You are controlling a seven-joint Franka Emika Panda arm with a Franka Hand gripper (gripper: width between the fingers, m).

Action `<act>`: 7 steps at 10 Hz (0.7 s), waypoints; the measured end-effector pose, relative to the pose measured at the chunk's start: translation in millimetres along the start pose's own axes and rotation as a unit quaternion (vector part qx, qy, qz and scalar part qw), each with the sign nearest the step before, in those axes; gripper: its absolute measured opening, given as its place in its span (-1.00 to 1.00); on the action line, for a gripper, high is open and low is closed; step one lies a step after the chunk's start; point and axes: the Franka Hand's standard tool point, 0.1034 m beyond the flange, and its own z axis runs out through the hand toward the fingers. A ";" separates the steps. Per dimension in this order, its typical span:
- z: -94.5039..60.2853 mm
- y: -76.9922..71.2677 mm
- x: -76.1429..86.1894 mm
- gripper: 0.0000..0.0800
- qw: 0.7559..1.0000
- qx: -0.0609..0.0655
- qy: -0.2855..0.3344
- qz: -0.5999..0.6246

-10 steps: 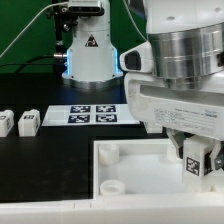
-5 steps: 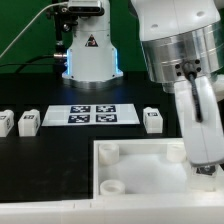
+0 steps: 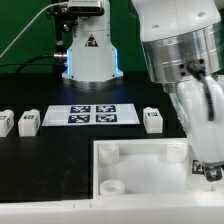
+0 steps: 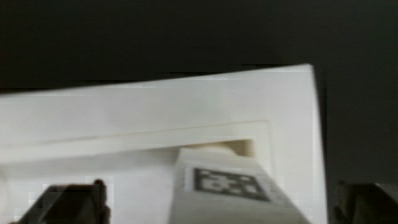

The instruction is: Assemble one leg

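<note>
A white leg point(image 4: 222, 180) with a black-and-white tag stands upright in a corner of the large white tray-like piece point(image 4: 160, 110). My gripper point(image 4: 217, 205) is around it, one finger on each side, with a gap between each finger and the leg, so it looks open. In the exterior view my gripper point(image 3: 207, 170) hangs low over the tray piece point(image 3: 140, 175) near its corner on the exterior view's right, and it hides part of the leg.
Three loose legs lie on the black table: one point(image 3: 152, 120) beside the marker board point(image 3: 93, 115), and two point(image 3: 28, 122) point(image 3: 4, 123) at the exterior view's left. The arm's white base point(image 3: 90, 55) stands behind. Round sockets show at the tray's corners.
The wrist has turned about its vertical axis, so the gripper now shows its narrow side. The tagged leg seen between the fingers a second ago is now partly hidden in the exterior view.
</note>
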 end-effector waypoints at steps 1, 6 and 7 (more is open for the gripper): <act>0.7 3.3 1.9 0.61 0.998 -0.011 0.000 -0.065; 0.1 4.2 1.8 0.62 0.938 -0.028 0.006 -0.346; -1.1 3.6 0.5 0.62 0.891 -0.043 0.026 -0.451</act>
